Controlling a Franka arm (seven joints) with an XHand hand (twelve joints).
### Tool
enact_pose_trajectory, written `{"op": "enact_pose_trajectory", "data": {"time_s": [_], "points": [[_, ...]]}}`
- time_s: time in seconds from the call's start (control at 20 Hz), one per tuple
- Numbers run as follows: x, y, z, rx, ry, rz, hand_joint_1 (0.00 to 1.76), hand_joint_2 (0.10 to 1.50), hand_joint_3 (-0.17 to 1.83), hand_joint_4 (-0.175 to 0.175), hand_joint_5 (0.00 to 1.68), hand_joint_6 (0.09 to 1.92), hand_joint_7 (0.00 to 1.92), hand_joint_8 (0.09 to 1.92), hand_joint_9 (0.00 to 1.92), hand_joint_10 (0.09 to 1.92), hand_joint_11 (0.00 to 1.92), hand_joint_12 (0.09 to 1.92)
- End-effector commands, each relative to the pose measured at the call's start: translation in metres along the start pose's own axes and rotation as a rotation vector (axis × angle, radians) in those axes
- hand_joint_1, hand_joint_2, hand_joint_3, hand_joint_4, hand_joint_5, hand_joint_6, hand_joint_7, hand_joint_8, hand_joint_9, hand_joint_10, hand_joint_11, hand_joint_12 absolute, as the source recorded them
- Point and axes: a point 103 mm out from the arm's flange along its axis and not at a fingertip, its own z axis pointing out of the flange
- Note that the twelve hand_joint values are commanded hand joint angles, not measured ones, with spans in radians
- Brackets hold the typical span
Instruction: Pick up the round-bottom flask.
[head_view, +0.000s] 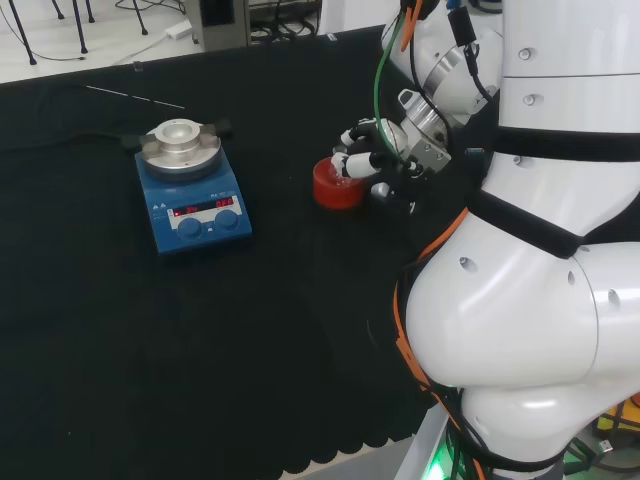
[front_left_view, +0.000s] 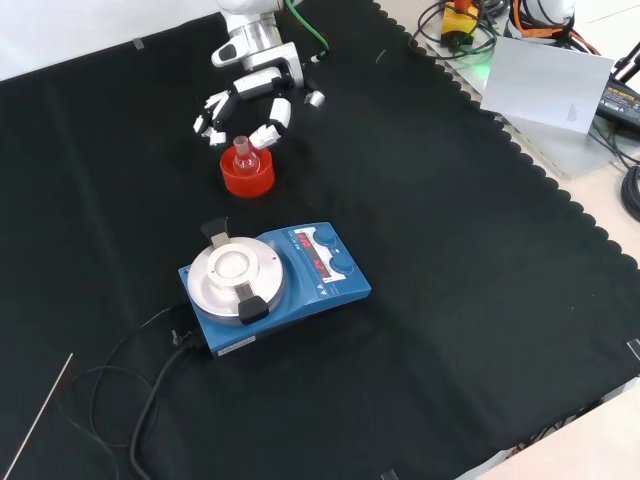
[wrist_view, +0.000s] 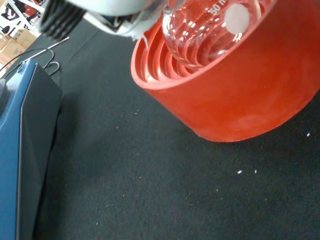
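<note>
The round-bottom flask (front_left_view: 243, 155) sits in its red ribbed stand (front_left_view: 247, 175) so it cannot roll; the robot hand (front_left_view: 247, 103) hovers just above, fingers spread and empty

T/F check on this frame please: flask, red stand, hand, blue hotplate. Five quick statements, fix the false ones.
1. The round-bottom flask sits in the red ribbed stand. True.
2. The hand has lifted the flask clear of the stand. False: the flask's bulb rests inside the stand's ribs in the wrist view, and the fingers are spread around the neck, not closed on it.
3. In the front view, the blue hotplate is nearer the camera than the stand. True.
4. A beaker stands on the hotplate's top plate. False: the round metal plate is bare.
5. The stand lies tipped on its side. False: it stands upright on the black cloth.
</note>
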Motion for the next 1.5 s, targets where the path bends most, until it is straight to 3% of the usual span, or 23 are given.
{"op": "enact_pose_trajectory", "data": {"time_s": [0.05,1.5], "points": [[0.0031,-0.0009,0.0061,0.002,-0.016,-0.001,0.93,0.59,0.81,-0.008,0.58,0.58,0.2,0.48,0.31,0.56,0.0,1.11],[0.0018,0.0037,0.0104,-0.007,-0.009,0.0,0.94,0.62,0.8,-0.003,0.59,0.73,0.22,0.49,0.33,0.56,0.0,1.12]]}}
